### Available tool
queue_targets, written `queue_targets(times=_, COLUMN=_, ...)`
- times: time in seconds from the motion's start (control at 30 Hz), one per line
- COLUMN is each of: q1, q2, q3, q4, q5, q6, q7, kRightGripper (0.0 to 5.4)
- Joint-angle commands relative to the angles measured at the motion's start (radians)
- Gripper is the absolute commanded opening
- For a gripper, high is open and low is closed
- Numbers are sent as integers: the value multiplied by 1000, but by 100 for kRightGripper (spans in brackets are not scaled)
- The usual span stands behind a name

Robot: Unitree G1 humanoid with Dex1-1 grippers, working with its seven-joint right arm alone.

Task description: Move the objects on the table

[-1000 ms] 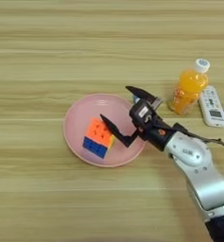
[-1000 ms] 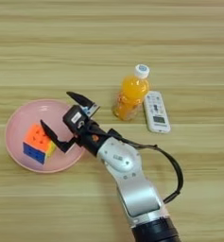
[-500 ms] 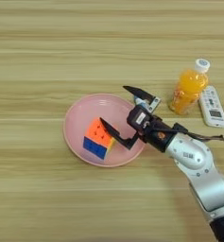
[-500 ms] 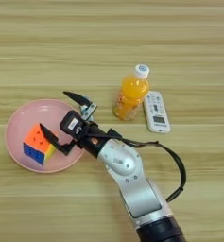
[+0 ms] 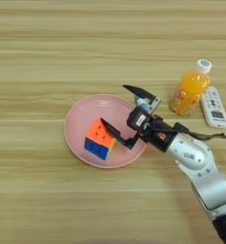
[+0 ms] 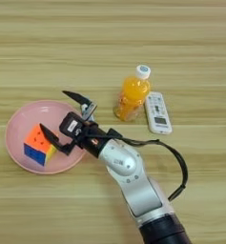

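While the right arm reaches in from the lower right, the scene reads as follows:

Table: light wooden table (image 5: 47,43) with long horizontal grain stripes, filling both views.

Plate: a round pink plate (image 5: 81,121) lies left of centre, flat on the wood.

Cube: the Rubik's cube (image 5: 99,139) sits inside the plate, near its middle, showing an orange top face, a blue front face and a sliver of yellow at its right edge (tilted a little on the dish, it seems).

Gripper: the right gripper (image 5: 121,110) hangs over the plate's right rim with its two black fingers spread wide apart and nothing between them. One finger (image 5: 136,91) points left above the plate's upper right rim; the other lies low, its tip just beside the cube's right edge. Whether that tip touches the cube cannot be told.

Forearm: the silver forearm (image 6: 133,183) runs down and right from the gripper to the bottom edge, with a black cable looping beside it.

Bottle: the orange-juice bottle (image 6: 131,95) with a white cap lies right of the plate, well apart from the cube.

Remote: a white remote control (image 6: 157,112) lies just beside the bottle on its right.

Blue tube: a small bluish piece (image 5: 141,101) shows just behind the gripper's body, mostly hidden.
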Motion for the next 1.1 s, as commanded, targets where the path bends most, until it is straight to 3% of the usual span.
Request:
queue_targets(times=0.03, q1=10, q2=-38, q3=-7, q4=52, q5=-30, q6=22, q7=-4, kRightGripper=535)
queue_targets(times=0.17, q1=1, q2=-10, q3=-35, q4=28, q5=29, q6=23, q7=-6, kRightGripper=535)
queue_targets(times=0.33, q1=-15, q2=59, q3=-112, q4=-77, q5=244, q6=63, q7=10, kRightGripper=535)
queue_targets(times=0.57, q1=12, q2=82, q3=-131, q4=-187, q5=413, q6=132, q7=87, kRightGripper=535)
queue_targets(times=0.83, q1=61, q2=42, q3=-96, q4=-263, q5=496, q6=196, q7=218, kRightGripper=535)
queue_targets(times=1.1, q1=96, q2=5, q3=-52, q4=-265, q5=458, q6=215, q7=287, kRightGripper=535)
